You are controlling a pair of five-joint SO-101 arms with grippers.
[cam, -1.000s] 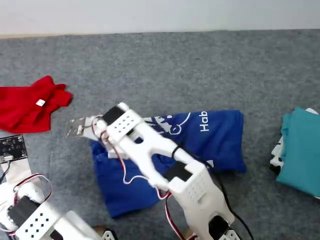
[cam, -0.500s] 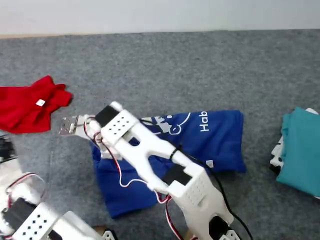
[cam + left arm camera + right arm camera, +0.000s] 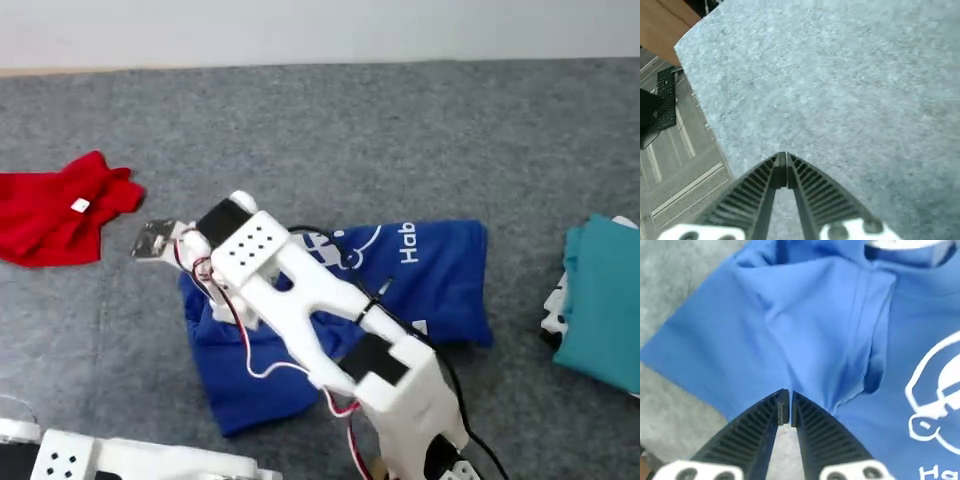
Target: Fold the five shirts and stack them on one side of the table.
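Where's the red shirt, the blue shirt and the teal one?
red shirt (image 3: 60,215), high view, middle of the crumpled cloth.
blue shirt (image 3: 450,275), high view, plain part beside the white print.
teal shirt (image 3: 605,305), high view, middle of the part that shows at the table's edge.

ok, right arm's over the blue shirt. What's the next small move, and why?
Probably open the right tool and lower it onto the sleeve edge of the blue shirt. Its jaws are shut and seem to hold no cloth, and the shirt lies partly folded on the mat beneath it.
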